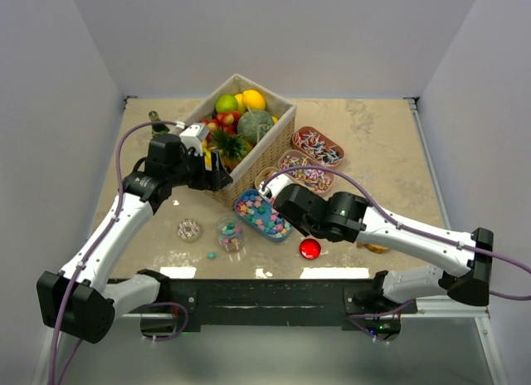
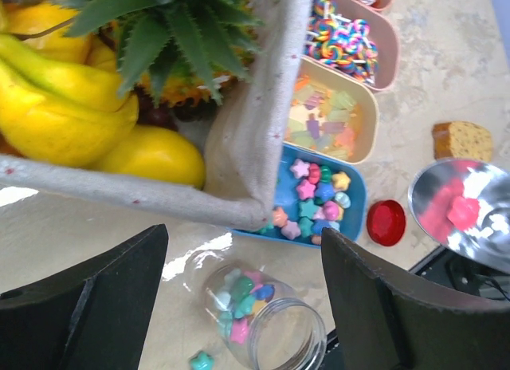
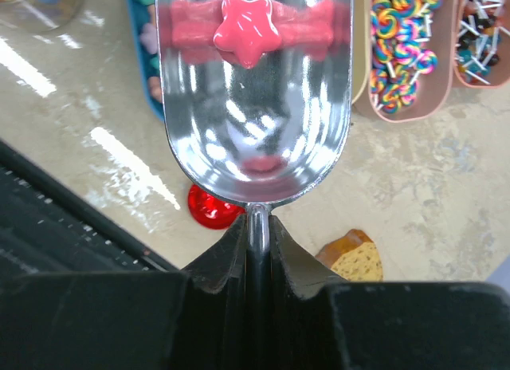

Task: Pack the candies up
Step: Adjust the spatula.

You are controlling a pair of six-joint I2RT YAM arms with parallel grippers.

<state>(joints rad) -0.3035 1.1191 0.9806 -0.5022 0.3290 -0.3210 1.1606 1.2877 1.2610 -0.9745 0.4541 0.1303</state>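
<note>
**Desk:** What did the right wrist camera catch that the overhead view could not?

**Photographer:** The right gripper (image 3: 256, 226) was clenched on the handle of a metal scoop (image 3: 255, 123). One pink star candy (image 3: 249, 31) lay in its bowl.

**Desk:** And the left wrist view?

**Photographer:** The left gripper (image 2: 239, 290) hung wide open and empty by the basket (image 2: 255, 131) corner. A glass jar (image 2: 275, 338) of star candies (image 2: 241, 292) stood below, with more in the blue tray (image 2: 360, 204) alongside.

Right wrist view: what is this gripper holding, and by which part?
The right gripper is shut on the thin handle of a shiny metal scoop, which carries one pink star-shaped candy.
</note>
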